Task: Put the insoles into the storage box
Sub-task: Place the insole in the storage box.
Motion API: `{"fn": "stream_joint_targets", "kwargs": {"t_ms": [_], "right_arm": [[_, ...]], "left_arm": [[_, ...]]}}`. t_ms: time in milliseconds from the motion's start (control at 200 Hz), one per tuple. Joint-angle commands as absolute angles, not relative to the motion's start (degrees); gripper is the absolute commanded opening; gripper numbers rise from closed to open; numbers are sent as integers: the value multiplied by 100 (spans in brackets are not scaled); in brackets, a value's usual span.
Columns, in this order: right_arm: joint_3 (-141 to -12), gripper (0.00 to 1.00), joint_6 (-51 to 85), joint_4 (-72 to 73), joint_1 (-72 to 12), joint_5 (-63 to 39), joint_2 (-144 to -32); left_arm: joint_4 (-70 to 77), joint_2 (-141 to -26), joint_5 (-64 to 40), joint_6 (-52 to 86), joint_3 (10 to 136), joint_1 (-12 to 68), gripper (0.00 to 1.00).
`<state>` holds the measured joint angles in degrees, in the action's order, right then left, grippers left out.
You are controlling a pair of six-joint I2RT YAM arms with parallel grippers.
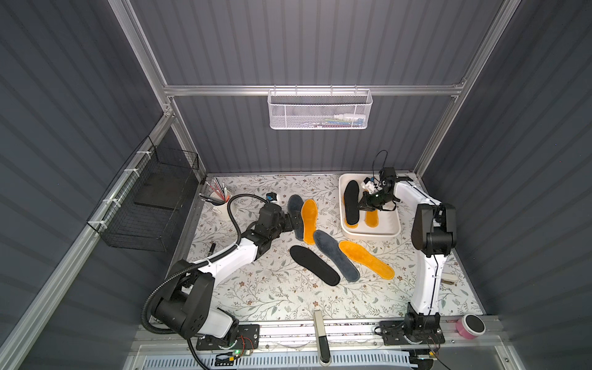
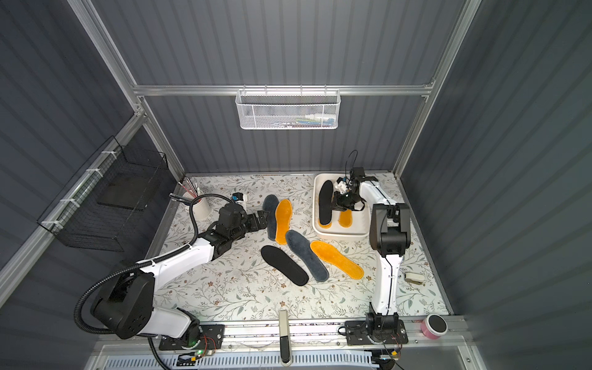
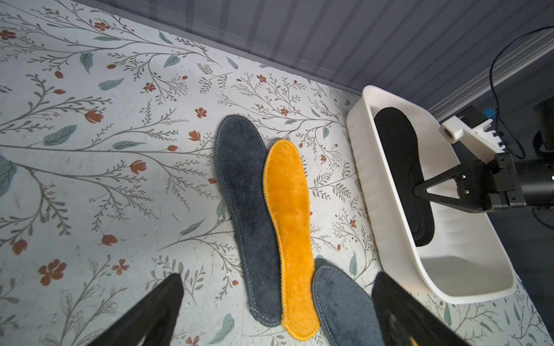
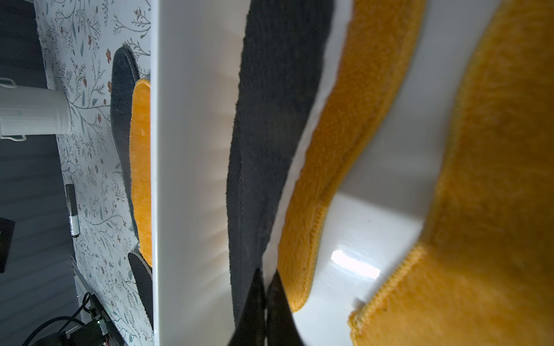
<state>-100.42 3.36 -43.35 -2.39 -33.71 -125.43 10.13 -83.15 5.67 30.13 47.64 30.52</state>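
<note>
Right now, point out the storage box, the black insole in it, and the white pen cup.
storage box [image 1: 371, 233], in a top view, near-wall rim
black insole in the box [image 1: 351, 201], in a top view, its middle
white pen cup [image 1: 220, 209], in a top view, its side

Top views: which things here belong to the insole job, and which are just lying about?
Job: storage box; boxed black insole; boxed orange insoles; on the table, far grey insole, far orange insole, near grey insole, near orange insole, loose black insole.
Lying about: pen cup, marker, white mesh basket, black wire basket, pink tape roll.
</note>
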Motion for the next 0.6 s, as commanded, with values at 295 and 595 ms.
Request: {"fn": "stream_joint_targets", "kwargs": {"t_ms": [295, 595], "right_arm": [[-10397, 0, 409, -4491, -256, -3252, -12983], [-10509, 0, 438, -4528, -260, -3141, -13109]], "left_arm": [[956, -8352, 472, 2936, 4887, 3011, 100], [949, -8354, 478, 2936, 4872, 3006, 99]]}}
